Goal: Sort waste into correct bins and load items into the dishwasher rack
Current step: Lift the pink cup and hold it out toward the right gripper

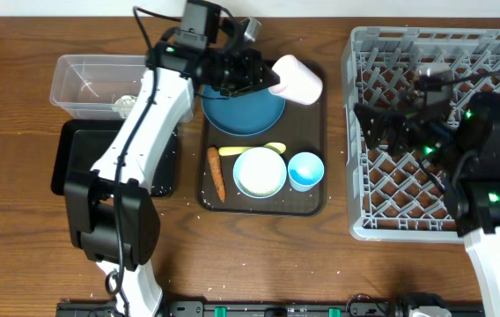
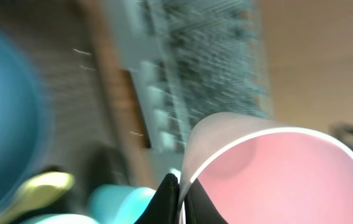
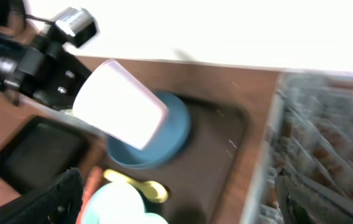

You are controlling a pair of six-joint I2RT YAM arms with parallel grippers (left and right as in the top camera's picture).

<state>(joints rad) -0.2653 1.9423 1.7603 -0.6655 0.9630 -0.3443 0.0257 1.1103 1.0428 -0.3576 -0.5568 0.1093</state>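
The left gripper (image 2: 178,200) pinches the rim wall of the pale pink plastic cup (image 1: 298,79), which is tipped above the far right corner of the dark brown serving tray (image 1: 316,204). The cup is likely light, stiff and smooth, so a rim pinch may slip. The right gripper (image 1: 375,130) hangs with jaws spread wide over the grey lattice dishwasher rack (image 1: 496,53). Both wrist views are blurred.

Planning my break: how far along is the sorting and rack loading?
Done: little; a white scrap lies in the clear plastic tub, and the grey dishwasher rack shows no dishes. In hand: the left gripper holds the pale pink cup by its rim above the brown tray. Left: the orange carrot, dark blue plate, light blue bowl, light blue cup and yellow spoon sit on that tray.
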